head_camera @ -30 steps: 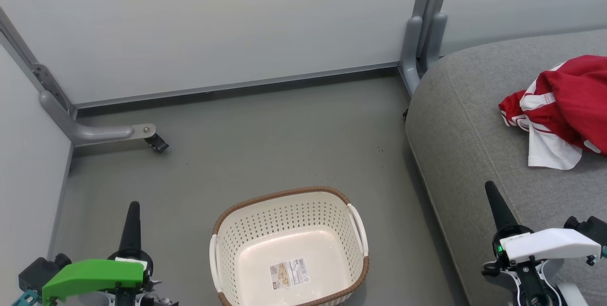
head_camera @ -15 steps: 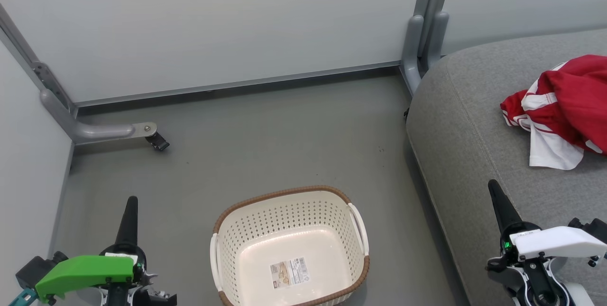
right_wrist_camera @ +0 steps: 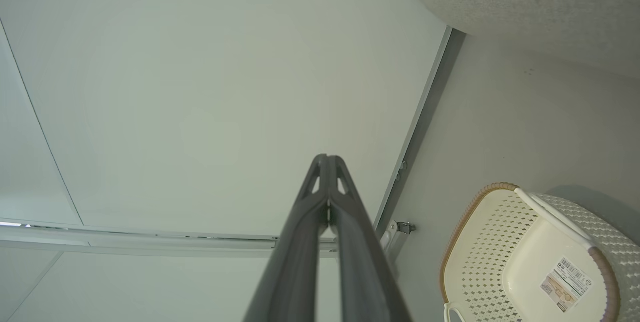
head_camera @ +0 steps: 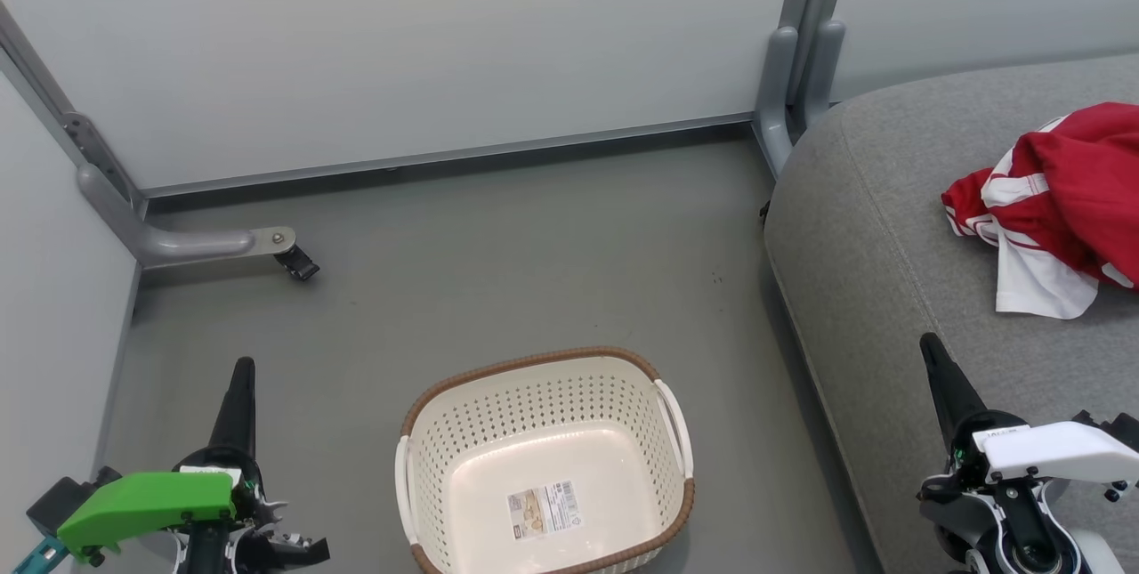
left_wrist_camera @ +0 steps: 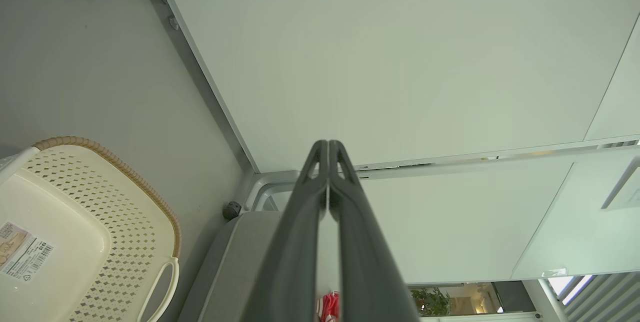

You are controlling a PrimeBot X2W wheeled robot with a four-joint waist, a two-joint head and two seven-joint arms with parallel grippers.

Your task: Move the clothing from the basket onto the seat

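Head view: basket (head_camera: pixel 534 359) empty, clothing (head_camera: pixel 1068 191) piled on seat (head_camera: pixel 872 271), both arms' jaws pinched closed, holding nothing; judged done, so retract gently clear of basket.

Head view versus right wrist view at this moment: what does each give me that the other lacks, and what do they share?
Head view's extras: the red clothing lying on the seat, and the shut left gripper. Right wrist view's extras: a rail across the wall panels. Shared: the empty basket, its label sticker, the seat's rounded edge, the grey floor, and the shut right gripper.
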